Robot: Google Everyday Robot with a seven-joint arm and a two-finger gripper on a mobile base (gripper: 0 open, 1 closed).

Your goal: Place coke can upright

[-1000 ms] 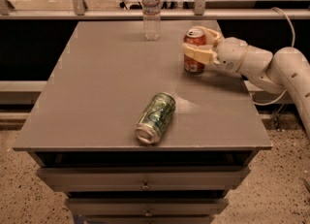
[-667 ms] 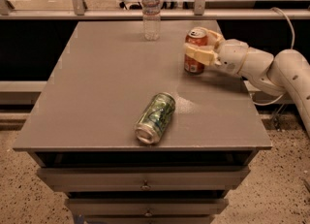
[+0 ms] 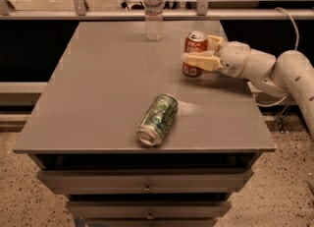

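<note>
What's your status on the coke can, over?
Gripper opening around coke can, far right of table. Can upright, standing on it. Green can on its side and water bottle both well clear.

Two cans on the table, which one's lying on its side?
The green can, near the front edge. The red coke can stands upright at the right, between the open gripper jaws.

Gripper [image 3: 196, 49] at the desk's [image 3: 98, 98] two o'clock: cream jaws, white rounded wrist [image 3: 236, 59], glossy white segmented arm [image 3: 294, 76].
</note>
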